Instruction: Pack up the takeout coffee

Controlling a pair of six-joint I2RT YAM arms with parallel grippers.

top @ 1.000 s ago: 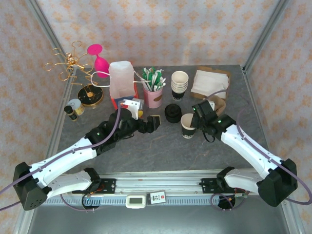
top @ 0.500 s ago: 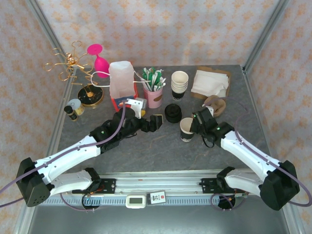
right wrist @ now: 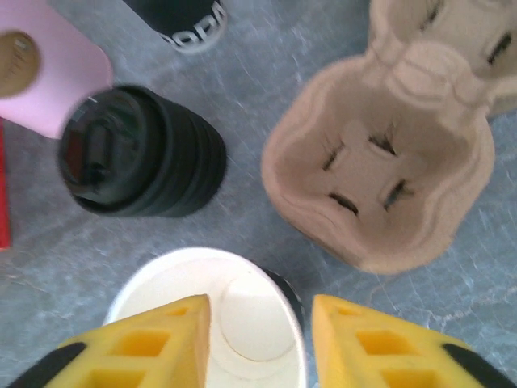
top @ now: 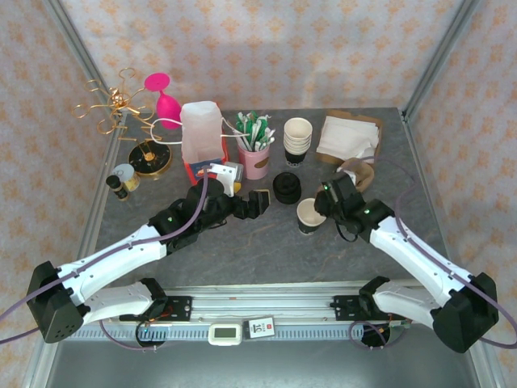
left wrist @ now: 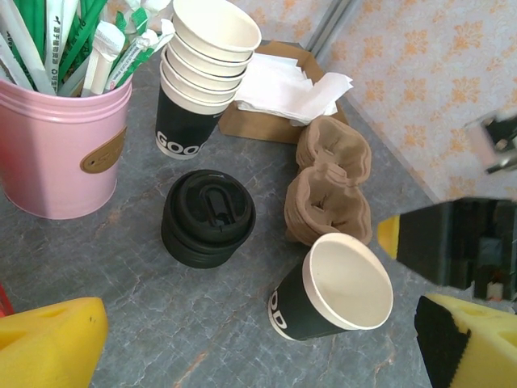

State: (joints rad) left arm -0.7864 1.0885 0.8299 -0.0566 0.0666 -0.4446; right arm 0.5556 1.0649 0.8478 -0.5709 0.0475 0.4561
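The takeout coffee (top: 309, 214) is a single dark paper cup standing upright on the grey table, its cream inside showing. My right gripper (top: 325, 202) hangs over it, open. In the right wrist view one yellow finger (right wrist: 153, 339) sits above the cup's mouth (right wrist: 242, 311) and the other (right wrist: 380, 339) outside the rim, with a gap on each side of the wall. My left gripper (top: 257, 202) stands wide open to the cup's left with nothing between its fingers; its wrist view shows the cup (left wrist: 323, 301) ahead.
A stack of black lids (top: 287, 187) stands just behind the cup. A brown pulp cup carrier (top: 359, 172) lies to its right, with napkins (top: 347, 137) behind. A stack of paper cups (top: 296, 141) and a pink tin of straws (top: 254, 158) stand further back.
The right gripper's jaws have parted from the cup's rim, letting go of it. The cup has shifted slightly. The left arm edged forward, then stayed still.
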